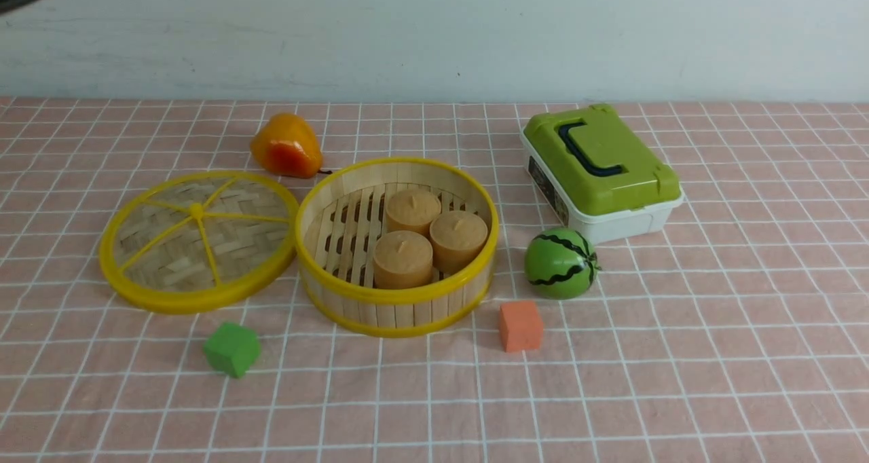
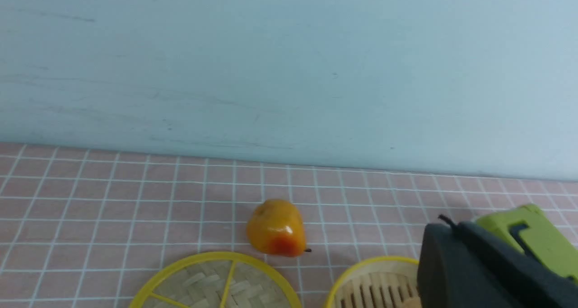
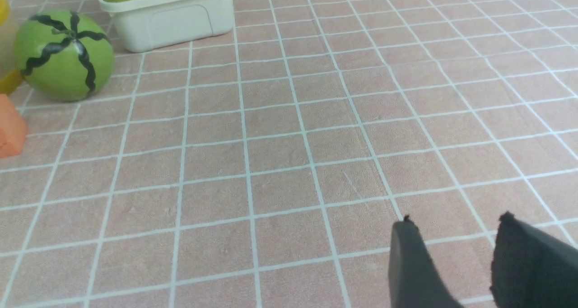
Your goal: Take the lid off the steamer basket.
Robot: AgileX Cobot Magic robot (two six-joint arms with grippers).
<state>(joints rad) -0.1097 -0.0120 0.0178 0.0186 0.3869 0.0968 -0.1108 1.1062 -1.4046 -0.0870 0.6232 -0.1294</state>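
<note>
Three cakes (image 1: 428, 235) are sitting in the basket (image 1: 397, 300), lid (image 1: 197, 242) lying toward the table's (image 1: 679, 381) left edge; left claw (image 2: 445, 229) is pressing together, right claw (image 3: 456, 222) gaping apart.

Bench (image 1: 747, 354) under a pink cloth with white grid lines, spreading ahead of the right pincer (image 3: 456, 221), pale blue-grey, faintly scuffed wall (image 1: 434, 35) rising beyond the left pincer (image 2: 451, 245), soft even light

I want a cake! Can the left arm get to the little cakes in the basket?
Probably yes. The lid lies on the cloth beside the steamer basket, so the three cakes sit uncovered. Its shut jaws would need opening.
</note>
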